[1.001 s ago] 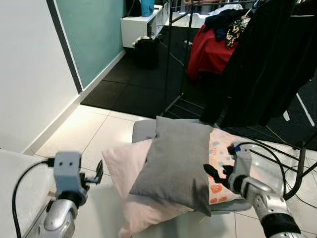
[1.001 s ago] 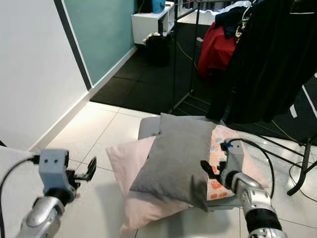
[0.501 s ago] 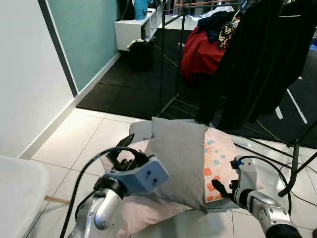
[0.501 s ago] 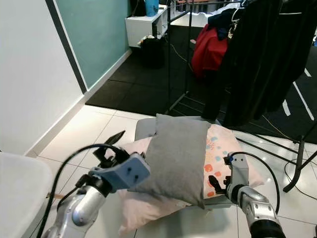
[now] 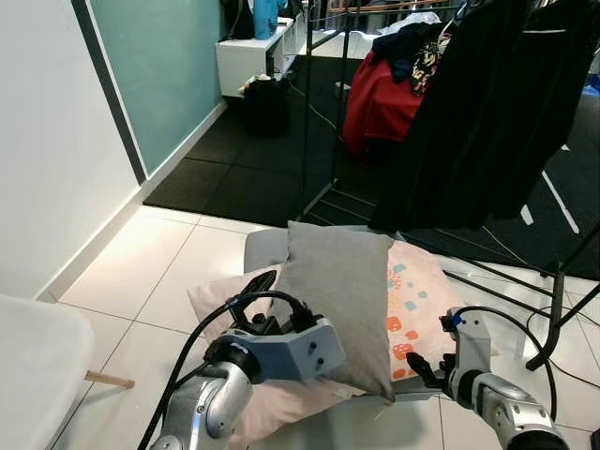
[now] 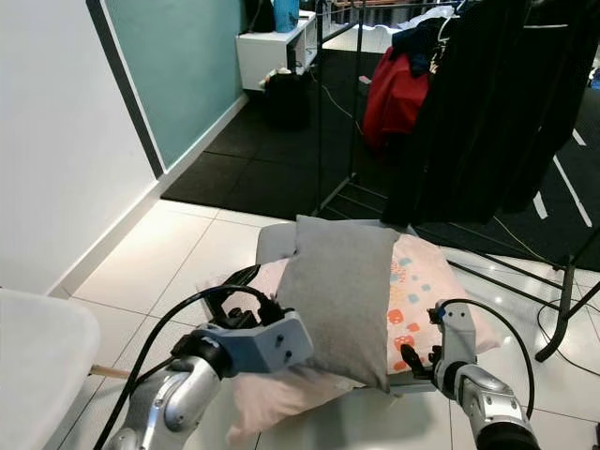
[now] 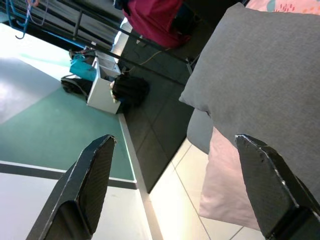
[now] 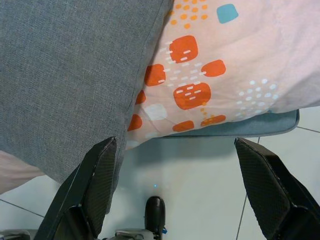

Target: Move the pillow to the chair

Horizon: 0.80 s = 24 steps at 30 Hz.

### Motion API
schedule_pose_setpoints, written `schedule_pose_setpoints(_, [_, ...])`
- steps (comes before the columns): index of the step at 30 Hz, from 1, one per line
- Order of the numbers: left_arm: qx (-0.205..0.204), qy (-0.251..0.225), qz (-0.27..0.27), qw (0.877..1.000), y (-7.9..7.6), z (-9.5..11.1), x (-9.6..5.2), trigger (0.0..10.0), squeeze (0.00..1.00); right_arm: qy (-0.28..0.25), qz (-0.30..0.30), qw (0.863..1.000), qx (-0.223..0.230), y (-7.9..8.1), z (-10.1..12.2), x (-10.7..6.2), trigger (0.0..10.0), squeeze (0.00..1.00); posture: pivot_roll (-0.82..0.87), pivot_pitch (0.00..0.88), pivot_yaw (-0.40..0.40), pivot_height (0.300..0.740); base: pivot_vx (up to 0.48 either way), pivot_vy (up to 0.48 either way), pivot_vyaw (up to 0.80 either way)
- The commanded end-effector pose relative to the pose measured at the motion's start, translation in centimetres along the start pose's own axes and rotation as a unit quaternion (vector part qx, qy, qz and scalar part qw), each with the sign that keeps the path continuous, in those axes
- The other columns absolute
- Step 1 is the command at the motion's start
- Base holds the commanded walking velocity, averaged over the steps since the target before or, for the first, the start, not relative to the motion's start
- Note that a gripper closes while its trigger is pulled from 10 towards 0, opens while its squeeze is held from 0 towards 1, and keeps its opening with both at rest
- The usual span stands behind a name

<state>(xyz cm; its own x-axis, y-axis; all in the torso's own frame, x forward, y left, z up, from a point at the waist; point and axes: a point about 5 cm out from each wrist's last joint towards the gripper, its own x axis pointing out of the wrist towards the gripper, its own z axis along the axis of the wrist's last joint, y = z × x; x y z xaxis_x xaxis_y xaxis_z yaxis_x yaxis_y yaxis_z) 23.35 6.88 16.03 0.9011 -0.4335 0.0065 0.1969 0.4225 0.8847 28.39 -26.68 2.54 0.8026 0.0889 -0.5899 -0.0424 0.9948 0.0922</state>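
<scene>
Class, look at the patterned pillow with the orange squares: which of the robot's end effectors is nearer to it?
The right end effector. It sits just off the near edge of the patterned pillow, open. The left end effector is at the pale pink pillow on the left side of the grey pillow.

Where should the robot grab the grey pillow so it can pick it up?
Probably by its two long side edges, one pincer on each. The grey pillow lies on top of the pile, tilted, so both sides are free. The left pincer, open, is already at its left edge, and the right pincer, open, sits by the lower right corner. Squeezing inward from both sides should lift it off the patterned pillow.
</scene>
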Motion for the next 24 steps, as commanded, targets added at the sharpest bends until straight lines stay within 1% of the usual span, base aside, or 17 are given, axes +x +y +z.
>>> schedule_pose_setpoints(1, [0.017, -0.007, -0.018, 1.000, -0.70, 0.45, 0.15, 10.0, 0.00, 0.002, -0.004, 1.000, -0.002, -0.47, -0.16, -0.12, 10.0, 0.00, -0.15, 0.078, -0.028, 0.740, 0.000, 0.000, 0.00])
schedule_pose_setpoints(6, [0.027, -0.001, -0.026, 0.999, -0.87, 0.54, 0.38, 10.0, 0.00, 0.006, -0.009, 1.000, -0.002, -0.80, -0.48, -0.18, 10.0, 0.00, -0.14, 0.075, -0.034, 0.740, 0.000, 0.000, 0.00])
schedule_pose_setpoints(7, [0.029, 0.000, -0.027, 0.999, -0.84, 0.51, 0.37, 10.0, 0.00, 0.007, -0.010, 1.000, -0.002, -0.78, -0.53, -0.16, 10.0, 0.00, -0.15, 0.076, -0.024, 0.740, 0.000, 0.000, 0.00])
schedule_pose_setpoints(9, [0.016, -0.001, -0.028, 0.999, -0.64, 0.38, 0.29, 10.0, 0.00, 0.006, -0.012, 1.000, 0.001, -0.80, -0.61, -0.16, 10.0, 0.00, -0.15, 0.076, -0.019, 0.740, 0.000, 0.000, 0.00])
schedule_pose_setpoints(11, [0.026, -0.001, -0.020, 0.999, -0.43, 0.43, 0.04, 10.0, 0.00, 0.002, -0.014, 1.000, 0.007, -0.87, -0.70, -0.23, 10.0, 0.00, -0.14, 0.079, -0.006, 0.740, 0.000, 0.000, 0.00])
schedule_pose_setpoints(15, [0.021, 0.000, -0.021, 1.000, -0.42, 0.43, -0.05, 10.0, 0.00, 0.001, -0.014, 1.000, 0.011, -0.91, -0.81, -0.28, 10.0, 0.00, -0.14, 0.080, -0.003, 0.740, 0.000, 0.000, 0.00])
schedule_pose_setpoints(20, [0.030, 0.000, -0.020, 0.999, -0.44, 0.54, -0.20, 10.0, 0.00, -0.001, -0.015, 1.000, 0.013, -0.93, -0.83, -0.23, 10.0, 0.00, -0.14, 0.082, 0.000, 0.740, 0.000, 0.000, 0.00])
schedule_pose_setpoints(23, [0.028, 0.001, -0.021, 0.999, -0.48, 0.45, -0.27, 10.0, 0.00, -0.003, -0.016, 1.000, 0.011, -0.81, -0.64, -0.10, 10.0, 0.00, -0.14, 0.072, -0.003, 0.740, 0.000, 0.000, 0.00])
schedule_pose_setpoints(24, [0.027, 0.002, -0.020, 0.999, -0.49, 0.21, -0.34, 10.0, 0.00, -0.008, -0.014, 1.000, 0.015, -0.52, -0.44, 0.09, 10.0, 0.00, -0.14, 0.052, 0.025, 0.740, 0.000, 0.000, 0.00])
